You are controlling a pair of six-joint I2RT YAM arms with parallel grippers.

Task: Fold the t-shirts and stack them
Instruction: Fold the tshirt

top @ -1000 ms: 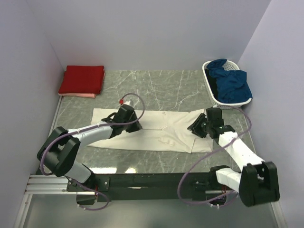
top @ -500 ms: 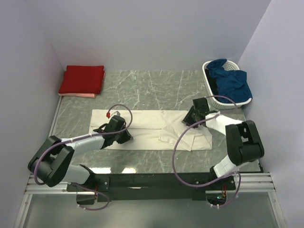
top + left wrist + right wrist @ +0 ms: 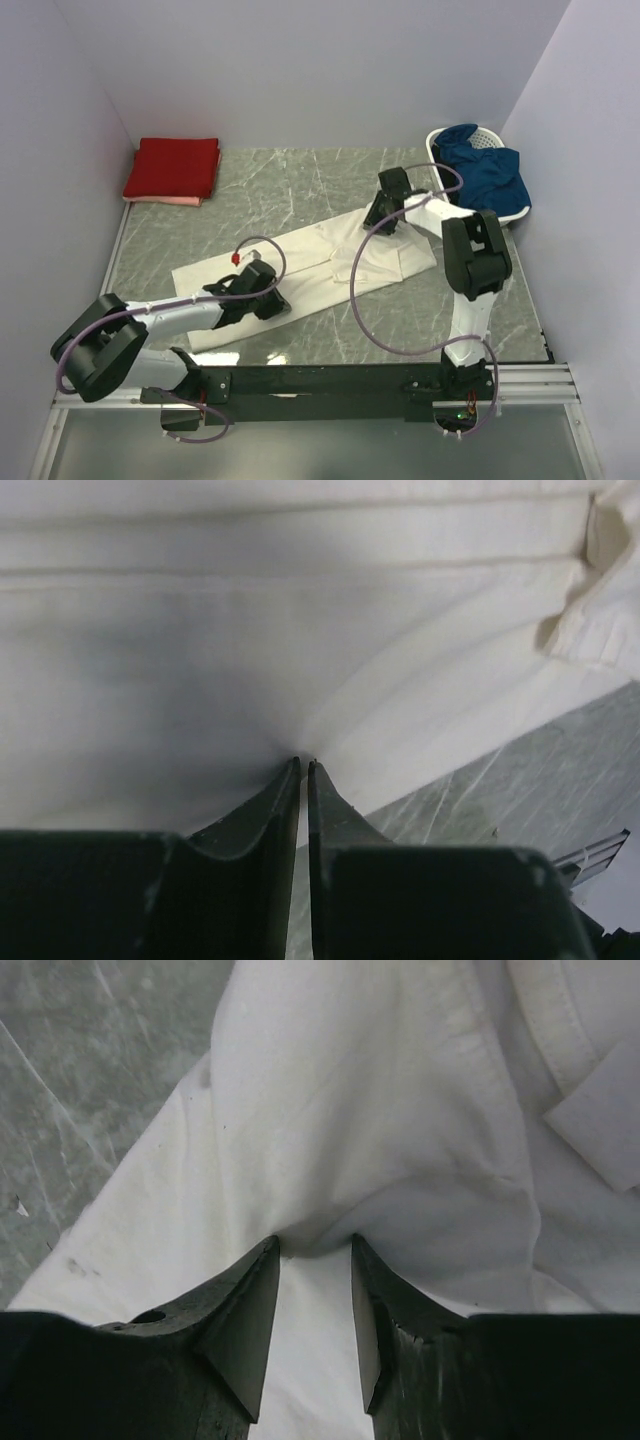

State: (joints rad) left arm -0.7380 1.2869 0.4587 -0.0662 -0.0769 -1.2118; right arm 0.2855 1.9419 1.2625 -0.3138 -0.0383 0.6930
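Observation:
The cream t-shirt (image 3: 320, 265) lies slantwise across the marble table (image 3: 300, 185), from the near left to the far right. My left gripper (image 3: 281, 302) is at its near edge, with the jaws nearly together and pinching a pucker of the cream cloth (image 3: 300, 630) at the tips (image 3: 303, 763). My right gripper (image 3: 377, 222) is at the shirt's far right end. Its fingers stand apart with a bunched fold of the cream cloth (image 3: 380, 1110) caught between the tips (image 3: 315, 1245). A folded red t-shirt (image 3: 172, 165) lies on a pale pink one (image 3: 165, 201) in the back left corner.
A white slatted basket (image 3: 440, 170) holding dark blue cloth (image 3: 488, 175) stands at the back right, close behind the right arm. Walls close in the table on the left, back and right. The arms' black base rail (image 3: 320, 385) runs along the near edge.
The cream shirt has turned from lying level to slanting. The left gripper drew its end toward the near edge, and the right gripper carried its end toward the back and left.

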